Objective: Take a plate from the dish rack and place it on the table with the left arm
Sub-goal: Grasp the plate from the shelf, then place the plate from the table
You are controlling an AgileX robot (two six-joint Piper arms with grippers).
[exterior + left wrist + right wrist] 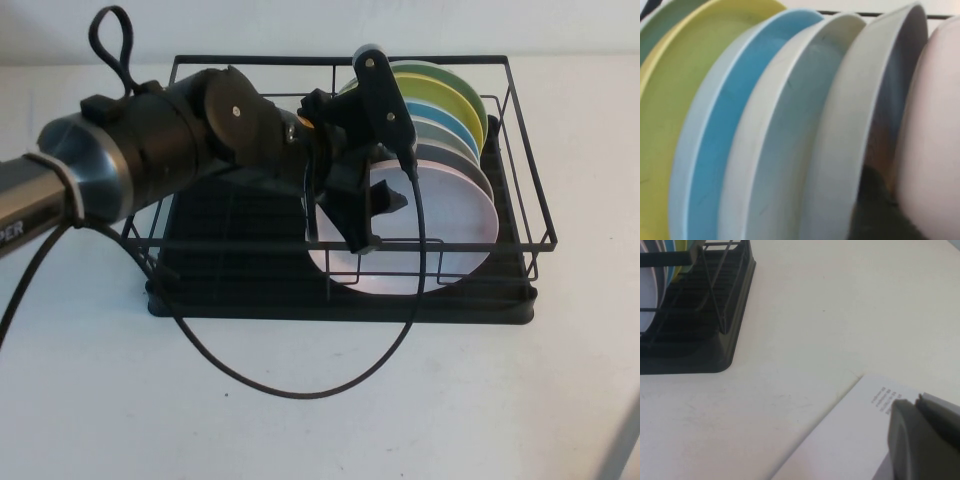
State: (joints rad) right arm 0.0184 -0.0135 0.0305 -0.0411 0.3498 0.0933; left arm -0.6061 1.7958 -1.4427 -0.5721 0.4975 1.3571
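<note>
The pale pink plate (440, 225) stands upright as the front plate in the black dish rack (340, 305) on the white table (300, 430). My left gripper (362, 225) reaches into the rack from the left and sits at this plate's upper left rim. In the left wrist view a dark part of the gripper (875, 215) shows in the gap between the pink plate (940, 125) and the grey-blue plate (890, 75) behind it. My right gripper (916, 402) is shut and empty, low over the table to the right of the rack (715, 340).
Behind the pink plate stand a grey-blue plate (458, 155), a blue plate (440, 118) and a yellow-green plate (450, 90). The left arm's cable (300, 392) loops over the table in front of the rack. A white printed sheet (850, 440) lies under the right gripper.
</note>
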